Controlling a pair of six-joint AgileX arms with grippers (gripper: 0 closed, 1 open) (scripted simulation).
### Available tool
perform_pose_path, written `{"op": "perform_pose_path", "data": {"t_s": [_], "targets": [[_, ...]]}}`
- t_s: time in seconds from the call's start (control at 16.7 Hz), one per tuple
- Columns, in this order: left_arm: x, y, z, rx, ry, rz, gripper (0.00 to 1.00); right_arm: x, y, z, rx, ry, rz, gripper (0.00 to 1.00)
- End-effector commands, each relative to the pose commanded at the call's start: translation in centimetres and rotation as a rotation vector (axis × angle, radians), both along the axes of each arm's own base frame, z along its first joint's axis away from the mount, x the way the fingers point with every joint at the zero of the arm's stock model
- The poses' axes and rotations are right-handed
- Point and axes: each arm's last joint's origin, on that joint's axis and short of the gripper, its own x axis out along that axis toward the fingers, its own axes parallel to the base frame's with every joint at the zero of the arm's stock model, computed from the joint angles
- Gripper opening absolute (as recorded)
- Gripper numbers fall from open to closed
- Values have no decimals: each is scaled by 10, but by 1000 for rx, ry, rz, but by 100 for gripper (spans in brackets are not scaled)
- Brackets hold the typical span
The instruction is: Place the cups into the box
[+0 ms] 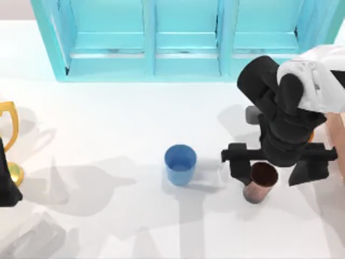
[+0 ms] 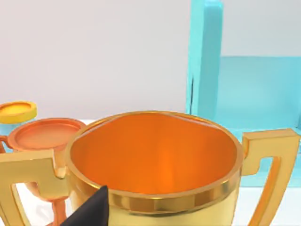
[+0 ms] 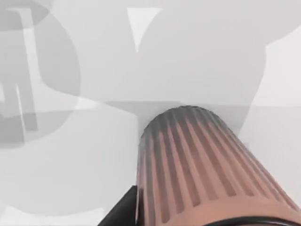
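Blue is your anchor: the blue cup (image 1: 180, 163) stands upright and open-mouthed on the white table (image 1: 118, 124), in front of the turquoise cabinet (image 1: 178, 38) that runs along the back edge, and nothing touches it. To the right of the blue cup and slightly nearer the front edge you find the brown cup (image 1: 260, 186), its dark inside facing up and its pinkish ribbed wall showing below the rim. Your right gripper (image 1: 274, 175) hangs straight over that spot with its fingers spread wide. The brown cup sits in the gap between them, close against the finger on the blue cup's side and well clear of the other one, so nothing is clamped. In the right wrist view the brown cup's ribs (image 3: 202, 165) run away toward its base on the table, with a dark finger (image 3: 123, 212) just beside the wall. Farther right of the blue cup, past the right arm, a strip of the peach box (image 1: 338, 145) shows at the table's right edge; both cups are outside it. Far to the left of the blue cup your left gripper (image 1: 6, 181) is parked at the table's left edge, right in front of a gold trophy (image 1: 9, 135); you cannot tell how it is set. Its wrist view looks into the trophy's orange bowl (image 2: 153, 160).
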Motion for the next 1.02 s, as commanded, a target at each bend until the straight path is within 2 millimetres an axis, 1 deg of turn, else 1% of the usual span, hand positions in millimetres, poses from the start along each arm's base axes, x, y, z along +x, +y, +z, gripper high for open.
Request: {"op": "perform_pose_path", "data": {"t_s": [0.48,0.54,1.02], "targets": [[0,0,0,0,0,0,100,0,0,0,0,0,0,2],[0,0,0,0,0,0,100,0,0,0,0,0,0,0],[0,0,0,0,0,0,100,0,-1,1,1,-2,-3,0]]}}
